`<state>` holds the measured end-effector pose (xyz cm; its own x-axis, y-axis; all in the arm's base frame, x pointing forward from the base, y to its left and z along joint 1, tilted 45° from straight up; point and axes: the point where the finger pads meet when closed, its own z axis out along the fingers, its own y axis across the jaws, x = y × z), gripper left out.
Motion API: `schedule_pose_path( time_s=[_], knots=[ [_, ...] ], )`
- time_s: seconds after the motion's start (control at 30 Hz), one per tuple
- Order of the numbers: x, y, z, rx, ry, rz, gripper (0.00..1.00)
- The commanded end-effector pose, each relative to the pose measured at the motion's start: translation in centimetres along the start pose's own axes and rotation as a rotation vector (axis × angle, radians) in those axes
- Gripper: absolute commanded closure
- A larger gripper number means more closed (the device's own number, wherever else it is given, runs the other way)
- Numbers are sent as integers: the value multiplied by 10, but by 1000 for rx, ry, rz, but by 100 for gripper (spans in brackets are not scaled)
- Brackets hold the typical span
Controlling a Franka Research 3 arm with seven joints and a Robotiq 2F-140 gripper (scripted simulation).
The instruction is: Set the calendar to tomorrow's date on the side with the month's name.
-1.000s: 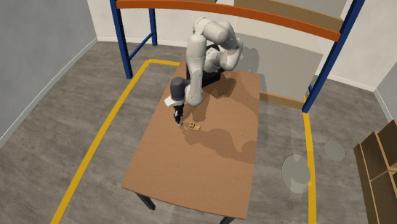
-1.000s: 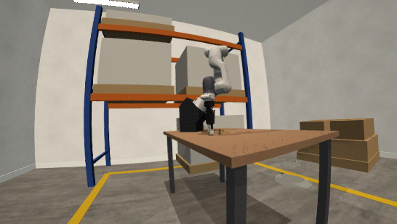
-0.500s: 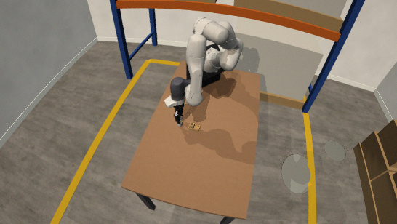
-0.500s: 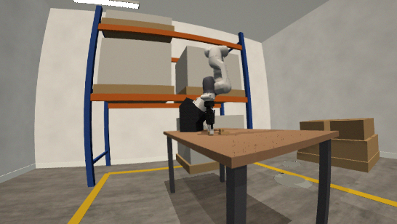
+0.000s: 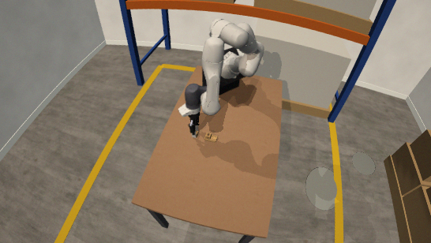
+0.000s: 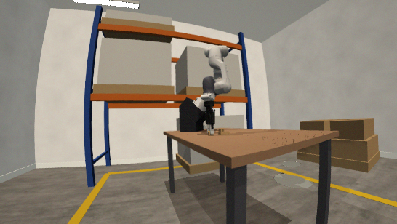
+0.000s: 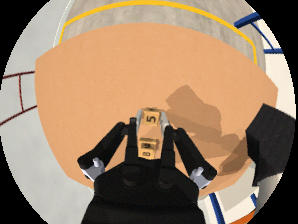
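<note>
A small wooden date cube (image 7: 148, 143) stands between my fingers, low over or on the table (image 5: 221, 185) (image 6: 254, 143) (image 7: 87, 96); I cannot tell which. It shows a 5 on one face. My gripper (image 5: 193, 134) (image 6: 209, 132) (image 7: 151, 116) points straight down, its fingers parted a little, standing slightly wider than the cube. The wooden calendar tray (image 5: 215, 137) (image 6: 222, 133) lies flat on the table just beside the gripper. It seems to hold another cube, too small to read. The tray is in the wrist view.
The robot's base (image 5: 230, 84) stands at the table's far end. A blue and orange rack (image 6: 94, 98) with large boxes stands behind it. Cardboard boxes (image 6: 342, 143) are stacked on the floor to the right. Yellow floor tape (image 5: 103, 158) rings the table.
</note>
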<state>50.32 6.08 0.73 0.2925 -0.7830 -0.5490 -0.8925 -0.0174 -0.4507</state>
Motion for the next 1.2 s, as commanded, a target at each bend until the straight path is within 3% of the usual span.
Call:
schedule_pose_path(
  time_s=[0.0,0.43,0.63,0.7,1.0,1.17],
  knots=[
    [1,-1,0,1,2,-4,71],
    [1,-1,-6,2,2,-4,71],
    [1,-1,-30,1,2,-4,71],
    [1,-1,-30,1,2,-4,71],
    [1,-1,-76,2,2,-4,71],
    [1,-1,-88,2,2,-4,71]
  ],
)
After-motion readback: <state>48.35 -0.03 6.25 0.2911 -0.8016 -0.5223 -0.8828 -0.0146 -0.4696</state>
